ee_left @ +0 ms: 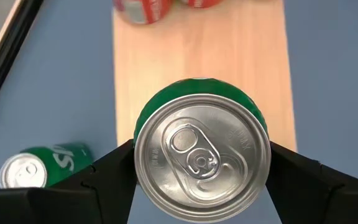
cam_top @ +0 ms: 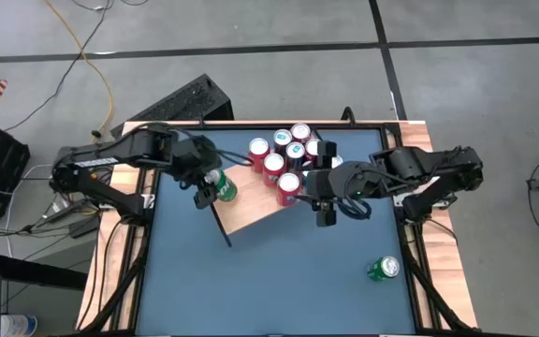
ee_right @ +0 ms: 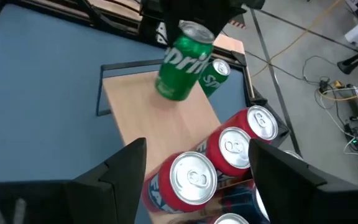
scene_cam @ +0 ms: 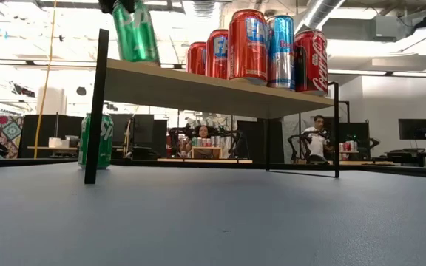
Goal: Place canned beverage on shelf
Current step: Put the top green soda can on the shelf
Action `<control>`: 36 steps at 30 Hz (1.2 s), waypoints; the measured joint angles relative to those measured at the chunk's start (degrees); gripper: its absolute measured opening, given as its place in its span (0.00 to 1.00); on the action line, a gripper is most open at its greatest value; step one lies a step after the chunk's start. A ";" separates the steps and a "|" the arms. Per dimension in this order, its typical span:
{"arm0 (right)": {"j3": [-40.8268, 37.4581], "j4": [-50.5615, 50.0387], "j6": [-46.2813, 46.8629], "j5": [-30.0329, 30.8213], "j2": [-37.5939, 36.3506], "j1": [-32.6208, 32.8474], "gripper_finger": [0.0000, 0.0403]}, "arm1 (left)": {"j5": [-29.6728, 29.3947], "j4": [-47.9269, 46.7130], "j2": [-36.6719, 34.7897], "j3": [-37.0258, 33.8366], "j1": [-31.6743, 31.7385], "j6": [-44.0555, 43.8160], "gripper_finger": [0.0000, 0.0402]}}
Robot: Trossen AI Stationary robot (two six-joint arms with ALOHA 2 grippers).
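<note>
My left gripper (cam_top: pixel 210 190) is shut on a green Sprite can (cam_top: pixel 225 189) over the left end of the light wood shelf (cam_top: pixel 255 213). In the low view the can (scene_cam: pixel 135 31) stands tilted at the shelf's (scene_cam: pixel 198 87) left end. I cannot tell whether its bottom touches the board. Several red cans (cam_top: pixel 284 161) and a blue-and-silver can (scene_cam: pixel 281 48) stand upright on the shelf's right part. My right gripper (ee_right: pixel 197 180) is open and empty above those cans (ee_right: pixel 229 149). My left gripper pinches the green can's side wall just below its top rim (ee_left: pixel 143 163) between its two fingers (ee_left: pixel 107 174), one on each side. The fingers come from above, pointing down. The can hangs tilted, top up, over the shelf's left end (ee_right: pixel 166 118).
A second green can (scene_cam: pixel 96 140) stands on the blue tabletop behind the shelf's left legs; it also shows in the left wrist view (ee_left: pixel 42 167). Another green can (cam_top: pixel 383 269) is on the table at the near right. People sit in the room beyond the table (scene_cam: pixel 318 133).
</note>
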 joint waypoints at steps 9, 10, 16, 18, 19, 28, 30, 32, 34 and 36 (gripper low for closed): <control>0.05 0.00 -0.02 -1.35 1.54 -1.12 0.68 | -1.39 -11.08 12.94 18.49 -1.67 2.58 0.69; 0.05 -0.27 -0.01 -1.40 1.69 -1.08 0.68 | -1.85 -12.39 14.06 19.95 -1.67 2.66 0.69; 0.01 -1.81 0.61 -2.59 1.65 -1.02 0.68 | -2.57 -15.44 18.06 21.76 -1.25 3.01 0.69; 0.01 -2.22 1.27 -2.60 1.70 -1.02 0.68 | -2.04 -15.79 18.85 21.59 -0.80 2.60 0.69; 0.01 -2.56 1.66 -2.61 1.75 -1.02 0.68 | -1.49 -15.54 18.90 21.53 -0.53 2.61 0.69; 0.01 -6.75 4.24 -3.95 1.74 -0.91 0.68 | 2.21 -13.35 17.22 21.57 3.39 1.58 0.71; 0.01 -7.25 5.01 -3.97 1.73 -0.90 0.68 | 2.84 -13.31 17.19 21.57 3.97 1.38 0.71; 0.01 -7.73 5.03 -3.97 1.72 -0.89 0.68 | 3.57 -13.81 17.23 21.57 4.06 1.50 0.71; 0.01 -7.76 5.03 -3.97 1.74 -0.91 0.68 | 4.59 -13.77 17.37 21.57 4.02 1.46 0.71; 0.01 -7.76 5.04 -3.97 1.72 -0.91 0.68 | 4.95 -13.84 17.48 21.57 3.99 1.61 0.71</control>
